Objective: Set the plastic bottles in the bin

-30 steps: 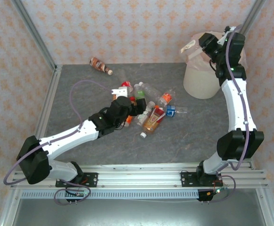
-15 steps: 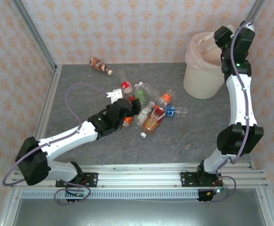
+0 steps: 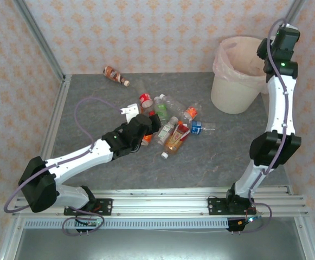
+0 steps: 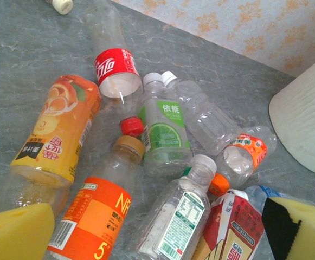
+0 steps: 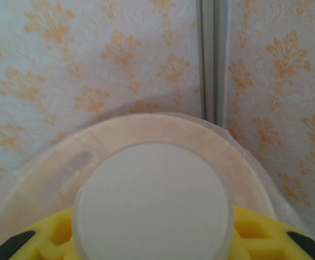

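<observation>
1. Right tool (image 5: 152, 238): closed on a white-ended round bottle (image 5: 153, 200). Within the last second it had swung from the middle to the far-right rim of the large round cream bin (image 3: 233, 92), pink-lined. The drop was apparently still pending.
2. Left tool (image 4: 157, 233): wide open. It had shifted slightly above the heap of small clear plastic bottles (image 4: 165, 130) on the grey bench (image 3: 211, 157).

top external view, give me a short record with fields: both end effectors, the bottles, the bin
left end effector: open, low over the bottle pile, gripping nothing
right end effector: shut on a white round-ended item, likely a bottle, by the bin's rim
bin: upright, far right of the table, pink liner
stray: brown bottle lying alone, far left
task: pile not yet binned
</observation>
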